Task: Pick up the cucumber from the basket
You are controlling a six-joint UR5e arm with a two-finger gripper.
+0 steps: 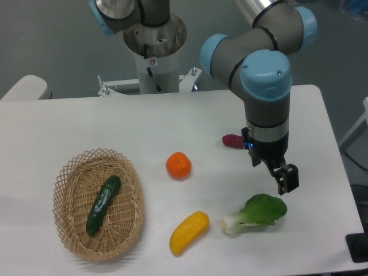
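The pincer [286,178] hangs near the right edge of the surface [69,123], high above the bok choy [259,211]. It holds nothing, and its fingers are open. The cucumber [103,204] is far away — it lies tilted inside the basket [129,172], near the front left corner. To do this well, the arm should cross high over the yellow vegetable [189,231] and the orange [179,165], turn to sit across the cucumber, then come down on its middle — gently, without bumping the basket's rim.
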